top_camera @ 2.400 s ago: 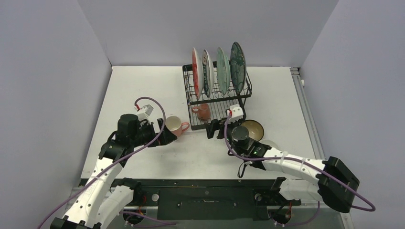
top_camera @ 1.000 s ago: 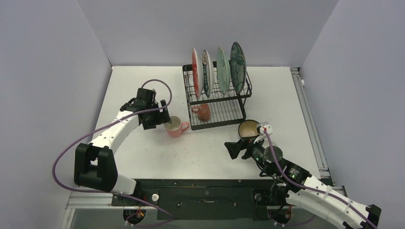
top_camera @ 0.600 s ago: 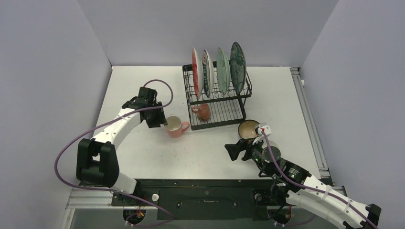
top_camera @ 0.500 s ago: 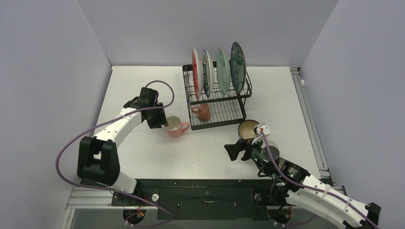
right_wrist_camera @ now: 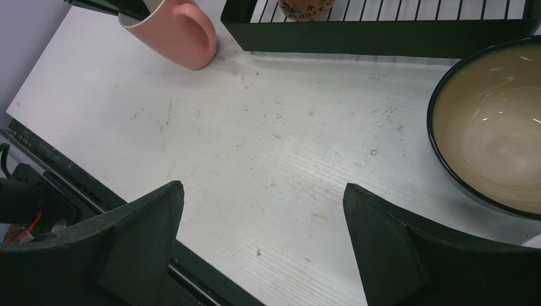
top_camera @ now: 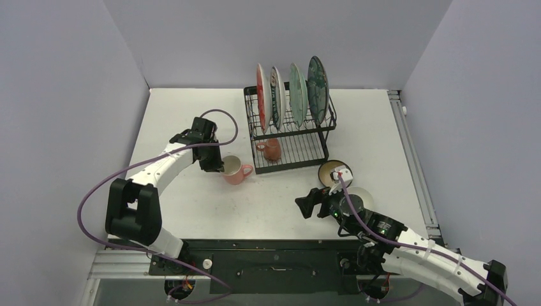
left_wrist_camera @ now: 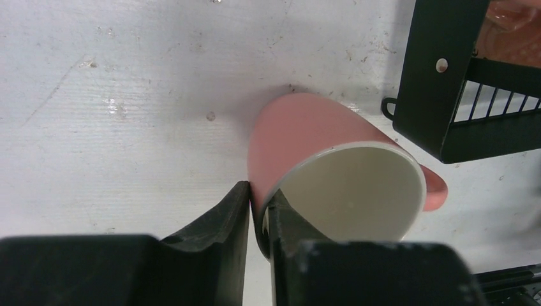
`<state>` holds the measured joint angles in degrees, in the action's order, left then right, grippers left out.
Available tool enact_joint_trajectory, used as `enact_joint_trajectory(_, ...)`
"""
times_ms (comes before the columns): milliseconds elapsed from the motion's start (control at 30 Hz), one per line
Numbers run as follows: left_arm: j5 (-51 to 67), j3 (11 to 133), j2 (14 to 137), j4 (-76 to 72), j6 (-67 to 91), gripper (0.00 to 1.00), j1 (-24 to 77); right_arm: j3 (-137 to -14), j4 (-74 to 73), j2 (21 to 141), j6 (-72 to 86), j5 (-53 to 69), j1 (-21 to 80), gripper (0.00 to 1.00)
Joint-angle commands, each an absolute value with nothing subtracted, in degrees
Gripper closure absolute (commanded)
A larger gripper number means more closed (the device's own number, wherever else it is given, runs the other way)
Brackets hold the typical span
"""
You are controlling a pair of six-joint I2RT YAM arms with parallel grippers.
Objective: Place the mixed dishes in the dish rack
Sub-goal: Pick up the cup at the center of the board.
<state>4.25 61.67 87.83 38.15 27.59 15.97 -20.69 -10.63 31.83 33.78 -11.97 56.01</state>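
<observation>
Half inside mug [left_wrist_camera: 300, 137], half outside: pinching its wall with left gripper [left_wrist_camera: 256, 199]. Holding right gripper [right_wrist_camera: 260, 191] spread wide near bowl [right_wrist_camera: 491, 127].

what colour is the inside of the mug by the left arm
Cream-white inside the pink mug; clearest in the left wrist view.

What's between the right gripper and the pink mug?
Only bare, scuffed table, as the right wrist view shows. Nothing stands between the right gripper and the pink mug.
</observation>
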Motion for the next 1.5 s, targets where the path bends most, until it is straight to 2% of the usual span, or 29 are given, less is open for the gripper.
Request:
enact_joint_trajectory(0,6.2,63.0,88.4,37.8,26.9,0.95,16.5,-22.7,-8.5,32.6,34.8,-13.5,57.4,0.10)
enact_joint_trajectory(67,7.3,62.6,88.0,37.3,27.0,1.00,16.5,-23.0,-9.0,32.8,34.9,-13.9,57.7,0.10)
enact_joint_trajectory(300,9.0,62.2,85.0,38.4,26.1,1.00,16.9,-23.6,-10.9,32.5,34.9,-16.1,58.3,0.10)
enact_joint_trajectory(600,15.9,57.7,75.4,38.4,26.7,1.00,17.0,-24.1,-11.0,31.5,33.7,-17.0,58.5,0.10)
enact_joint_trajectory(967,31.1,51.8,64.3,36.4,29.7,1.00,16.7,-23.9,-8.1,27.8,30.7,-13.8,58.9,0.10)
enact_joint_trajectory(1200,45.3,47.6,60.4,28.7,36.0,1.00,16.0,-23.4,-5.4,22.7,25.7,-8.7,59.1,0.09)
enact_joint_trajectory(1467,57.8,43.5,56.8,18.5,46.8,1.00,14.1,-20.3,5.5,20.8,21.1,-1.4,59.4,0.10)
